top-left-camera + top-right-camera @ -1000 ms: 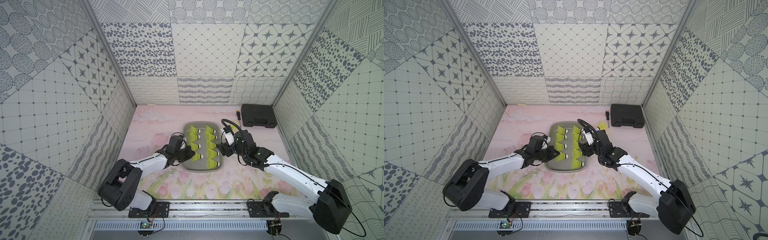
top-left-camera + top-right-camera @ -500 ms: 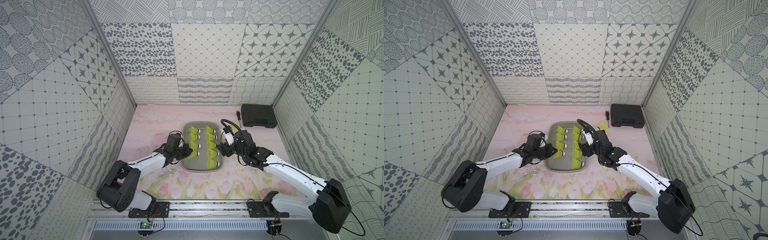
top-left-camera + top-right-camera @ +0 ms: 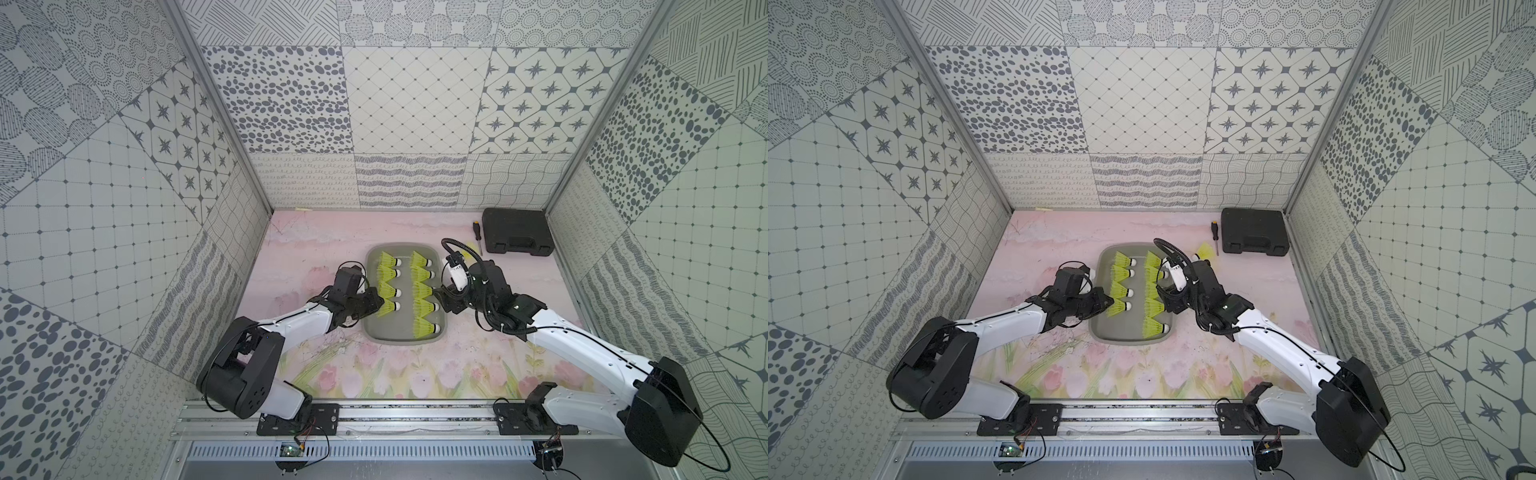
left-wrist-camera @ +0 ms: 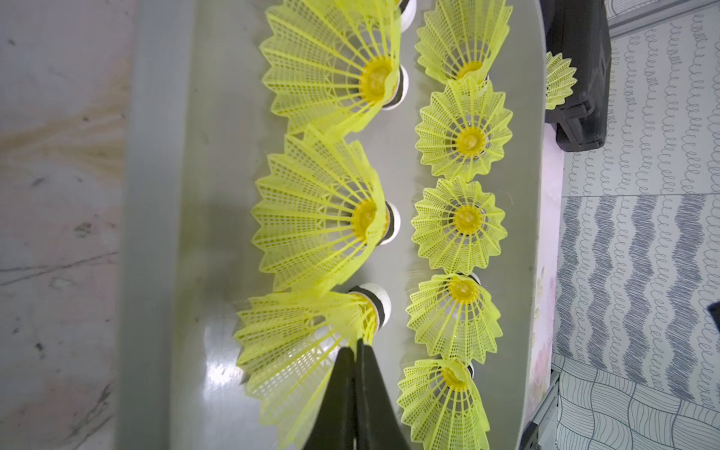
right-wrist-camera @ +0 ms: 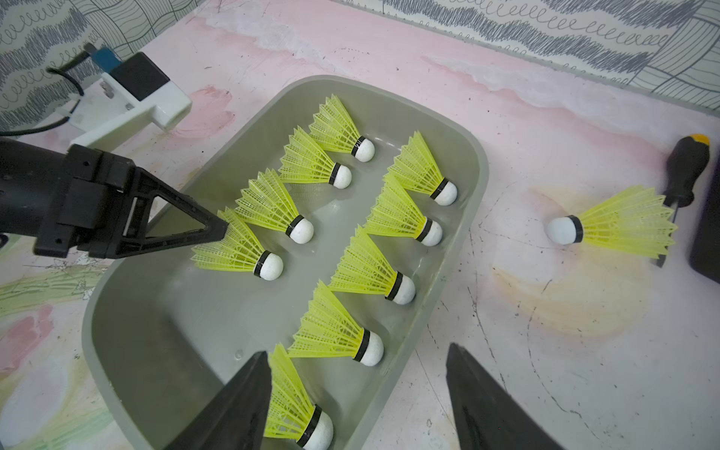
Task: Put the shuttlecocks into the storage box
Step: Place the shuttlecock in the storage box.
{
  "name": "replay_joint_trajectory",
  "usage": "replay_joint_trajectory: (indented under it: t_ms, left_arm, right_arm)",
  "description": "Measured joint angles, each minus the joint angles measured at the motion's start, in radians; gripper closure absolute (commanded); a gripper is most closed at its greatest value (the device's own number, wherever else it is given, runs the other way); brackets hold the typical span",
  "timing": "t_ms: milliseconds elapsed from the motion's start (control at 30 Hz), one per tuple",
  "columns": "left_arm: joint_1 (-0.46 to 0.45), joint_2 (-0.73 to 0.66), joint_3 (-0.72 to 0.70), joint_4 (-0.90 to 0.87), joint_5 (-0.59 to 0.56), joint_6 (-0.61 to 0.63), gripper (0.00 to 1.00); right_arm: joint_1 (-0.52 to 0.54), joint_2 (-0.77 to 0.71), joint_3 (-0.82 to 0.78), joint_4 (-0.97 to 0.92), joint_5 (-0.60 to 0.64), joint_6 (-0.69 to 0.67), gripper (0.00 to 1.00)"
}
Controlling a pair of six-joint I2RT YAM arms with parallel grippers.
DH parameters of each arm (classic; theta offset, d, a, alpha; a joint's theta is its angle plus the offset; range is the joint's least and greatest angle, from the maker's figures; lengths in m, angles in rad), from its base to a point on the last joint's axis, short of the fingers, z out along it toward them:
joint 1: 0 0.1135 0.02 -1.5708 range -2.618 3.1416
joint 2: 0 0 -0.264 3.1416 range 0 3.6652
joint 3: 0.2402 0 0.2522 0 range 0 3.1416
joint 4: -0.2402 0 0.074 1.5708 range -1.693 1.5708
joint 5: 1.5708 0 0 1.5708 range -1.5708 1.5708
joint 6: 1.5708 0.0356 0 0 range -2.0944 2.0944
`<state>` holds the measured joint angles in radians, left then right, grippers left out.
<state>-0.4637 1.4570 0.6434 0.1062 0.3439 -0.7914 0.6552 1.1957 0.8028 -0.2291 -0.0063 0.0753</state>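
- Nearly done, by the look of it: nine shuttlecocks (image 3: pixel 386 291) inside the storage box (image 3: pixel 386 330), at the middle of the worktop (image 3: pixel 316 245).
- Left to do: one loose shuttlecock (image 5: pixel 619 222), out on the worktop at about 2 o'clock from the box. Lies on its side, just beside a screwdriver (image 5: pixel 689 167).
- Count of shuttlecocks: ten in all. Four in the row on the 9 o'clock side of the box, five in the row on the 3 o'clock side, one outside.
- All nine in the box on their sides, white tips toward 3 o'clock, net skirts toward 9 o'clock.
- Left tool (image 4: pixel 356 345): squeezed narrow, tips together on the net skirt of the pinched shuttlecock (image 4: pixel 307 343), at the 6 o'clock end of the row of four. Down on the box floor, so likely just needs letting go.
- Right tool (image 5: pixel 356 348): wide apart, holding nothing, over the 3 o'clock wall of the box.
- Other things, counted: one box, one screwdriver, one black case (image 3: pixel 517 230) at the 1 o'clock corner of the worktop.
- Next, as a guess: let go with the left, then fetch the loose one, most likely with the right tool, being the nearer.
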Motion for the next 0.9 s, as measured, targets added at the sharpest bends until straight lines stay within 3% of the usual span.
replay_joint_trajectory:
  t_ms: [900]
  left_arm:
    - [0.0, -0.023, -0.001, -0.001, -0.002, 0.017, 0.62]
  right_arm:
    - [0.0, 0.021, 0.0, -0.006, 0.011, 0.031, 0.24]
